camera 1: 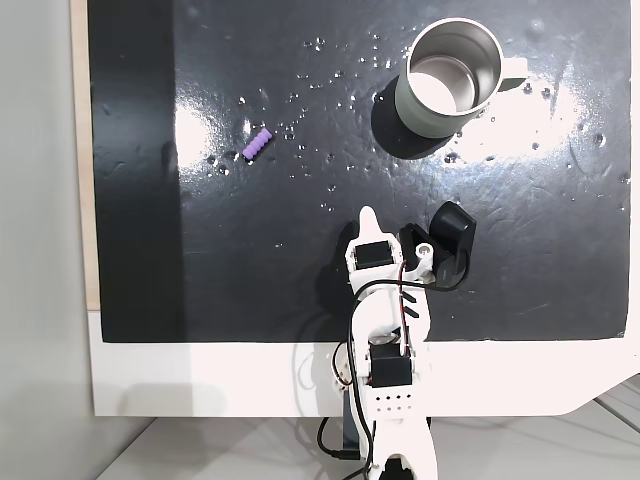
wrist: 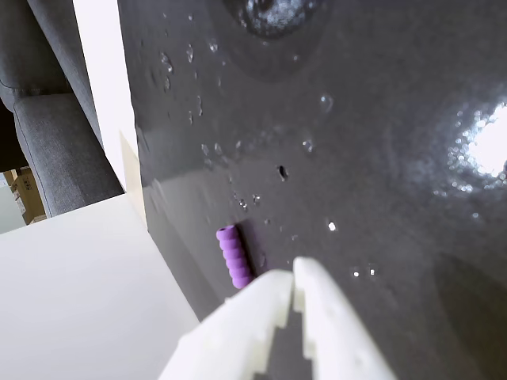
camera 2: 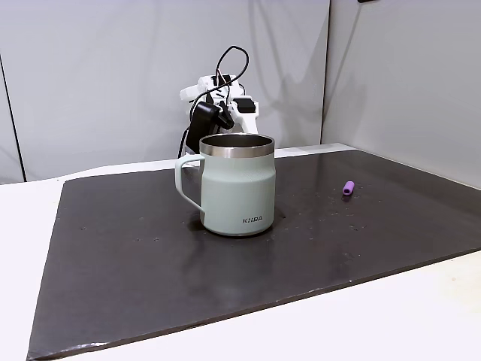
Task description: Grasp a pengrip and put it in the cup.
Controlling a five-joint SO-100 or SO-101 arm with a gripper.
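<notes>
Pengrip (camera 1: 257, 144) lying on its side on the dark mat (camera 1: 300, 290), left of centre in the top-down fixed view and well apart from the cup (camera 1: 450, 78) at the far right. The gripper (wrist: 291, 279), seen in the wrist view, has its white jaws brought together with nothing between them, the tips hanging just right of the pengrip. Judged from its small ribbed rubber body, the piece should be very light, soft and yielding, with ribs that resist slipping; a hold across the middle of its short barrel, jaws square to its long axis, looks soundest, since it may roll if nudged. The cup stands upright, handle to the side; its shiny metal interior appears empty as far as visible.
</notes>
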